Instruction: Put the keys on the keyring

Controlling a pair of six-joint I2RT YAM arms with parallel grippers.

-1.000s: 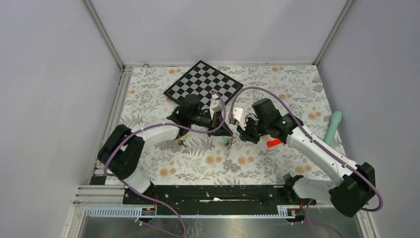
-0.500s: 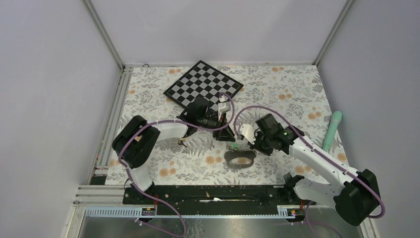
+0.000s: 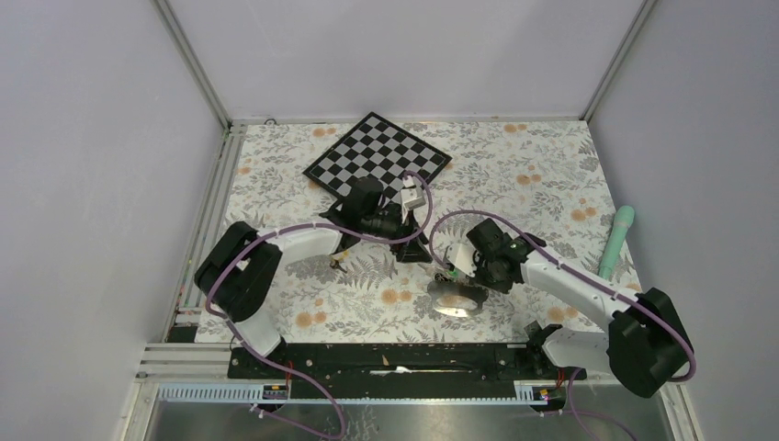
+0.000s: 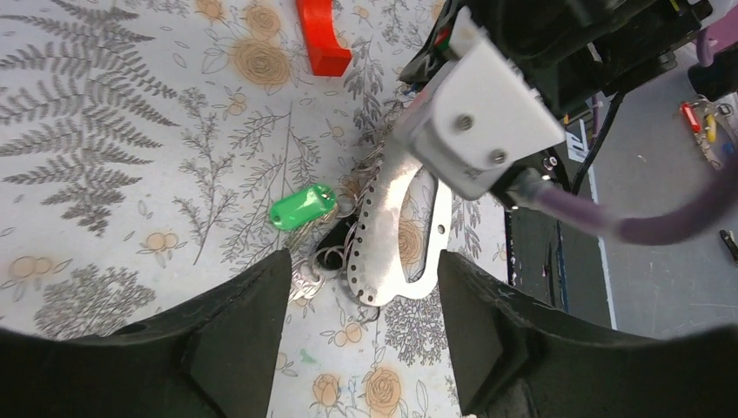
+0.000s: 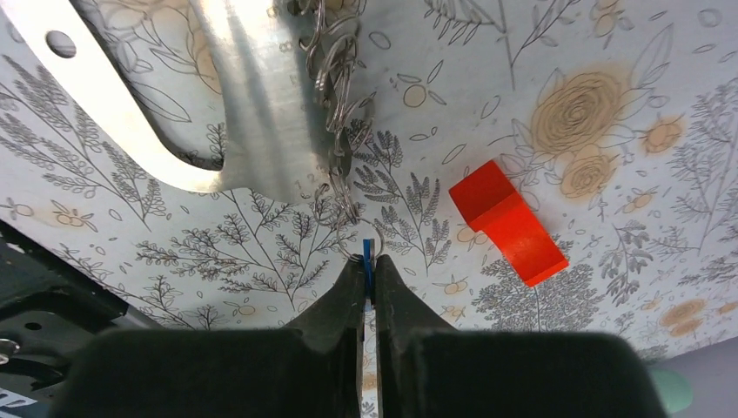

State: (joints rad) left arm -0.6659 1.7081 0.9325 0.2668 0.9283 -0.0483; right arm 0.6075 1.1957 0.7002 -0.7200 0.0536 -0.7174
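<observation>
The keyring [image 3: 457, 300], a flat grey metal loop with a row of small holes, lies on the flowered cloth between the two arms. It also shows in the left wrist view as the keyring [image 4: 381, 233] and in the right wrist view as the keyring [image 5: 252, 113]. A key with a green tag [image 4: 302, 207] lies beside it, among small wire rings [image 5: 335, 78] at its holed edge. My right gripper [image 5: 368, 261] is shut on a blue tag [image 5: 368, 251] at the end of that ring chain. My left gripper [image 4: 361, 326] stands open just short of the keyring, holding nothing.
A red block [image 5: 509, 222] lies on the cloth close to the right gripper. A black-and-white checkerboard [image 3: 377, 156] sits at the back, and a teal cylinder [image 3: 618, 237] lies at the right edge. Grey walls close in the table.
My left gripper has opened and let go. The keyring has come down onto the cloth. The right arm has moved toward the near edge and right, still pinching the blue tag.
</observation>
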